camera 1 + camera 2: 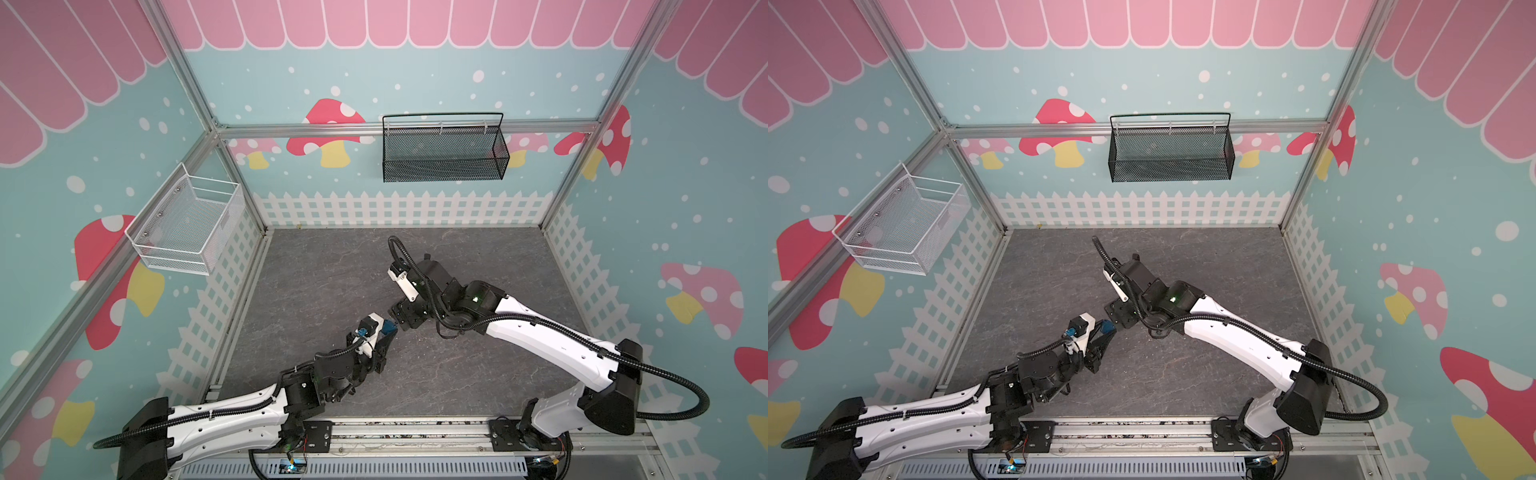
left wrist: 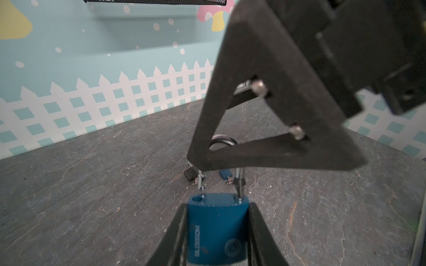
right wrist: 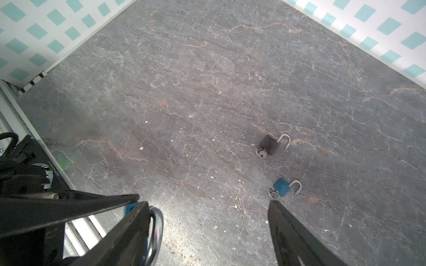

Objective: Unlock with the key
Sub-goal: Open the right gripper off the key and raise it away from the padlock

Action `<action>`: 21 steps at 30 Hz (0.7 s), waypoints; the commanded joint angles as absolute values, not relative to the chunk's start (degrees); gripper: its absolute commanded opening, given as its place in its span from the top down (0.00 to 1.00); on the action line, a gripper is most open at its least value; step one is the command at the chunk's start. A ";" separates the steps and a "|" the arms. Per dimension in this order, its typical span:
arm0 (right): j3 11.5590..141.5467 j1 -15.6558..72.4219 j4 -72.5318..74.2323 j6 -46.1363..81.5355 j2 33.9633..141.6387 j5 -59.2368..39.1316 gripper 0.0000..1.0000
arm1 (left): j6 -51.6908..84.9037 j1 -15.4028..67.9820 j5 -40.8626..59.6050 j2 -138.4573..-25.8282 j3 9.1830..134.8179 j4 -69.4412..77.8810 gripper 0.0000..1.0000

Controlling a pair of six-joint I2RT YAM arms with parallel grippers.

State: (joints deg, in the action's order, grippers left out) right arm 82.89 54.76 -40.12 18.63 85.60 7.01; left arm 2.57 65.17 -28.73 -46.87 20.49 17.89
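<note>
While the left gripper (image 2: 217, 205) clamps the body of a blue metal padlock (image 2: 216, 232) between its two black fingers, the right gripper (image 3: 207, 203) stands with its jaws wide apart and grips nothing. They meet just below the middle of both top views, above the grey marbled tabletop (image 1: 324, 270), with the padlock a blue patch between them. From the left wrist, the padlock's silver shackle (image 2: 239, 184) stands raised: one leg sits in its hole, the other ends clear of the empty hole. Its loop lies just beside the inner face of one black finger (image 3: 129, 232) of the right gripper; whether they touch I cannot tell. The held padlock's base is out of sight. On the tabletop, well apart from both grippers, a small black padlock (image 3: 268, 145) and a small blue padlock (image 3: 281, 187) lie near each other, each with its shackle swung open and a silver key (image 3: 262, 154) in its base
</note>
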 commanded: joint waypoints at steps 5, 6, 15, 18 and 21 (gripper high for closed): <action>88.24 53.92 -46.63 16.29 90.22 7.00 0.17 | 0.23 64.97 -29.36 -45.88 20.32 20.74 1.00; 89.04 53.81 -47.15 16.13 90.94 7.28 0.17 | 0.04 65.04 -29.36 -45.88 20.22 20.93 1.00; 93.24 50.76 -49.74 15.69 94.50 6.02 0.16 | 0.09 64.99 -29.53 -45.38 19.09 22.27 1.00; 93.33 50.45 -49.74 14.74 94.46 3.89 0.16 | -0.06 65.02 -30.11 -45.31 18.73 22.90 1.00; 92.82 50.45 -49.51 13.99 93.65 2.25 0.16 | -0.11 65.01 -30.37 -44.93 18.40 23.24 1.00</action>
State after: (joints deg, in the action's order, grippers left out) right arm 91.94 50.26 -47.59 16.23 93.80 4.67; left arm 1.08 65.17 -28.93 -46.28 18.74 19.31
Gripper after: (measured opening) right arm 0.839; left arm 0.315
